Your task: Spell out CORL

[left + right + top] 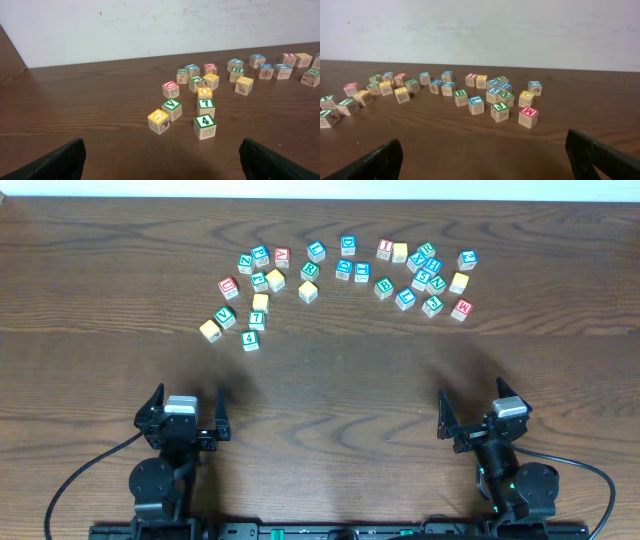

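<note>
Overhead, the letter blocks [343, 270] lie scattered well beyond both released claws, left gripper [190, 394] and right gripper [472, 392] — the left wrist view sets a red block [170, 89], seemingly C, almost straight ahead — the right wrist view shows it far left, so the left gripper is likely nearer.

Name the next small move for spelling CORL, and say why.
Probably extend the left gripper toward the red-topped wooden block, which looks like a C: it and the right gripper are open and empty, and no letters are lined up.
</note>
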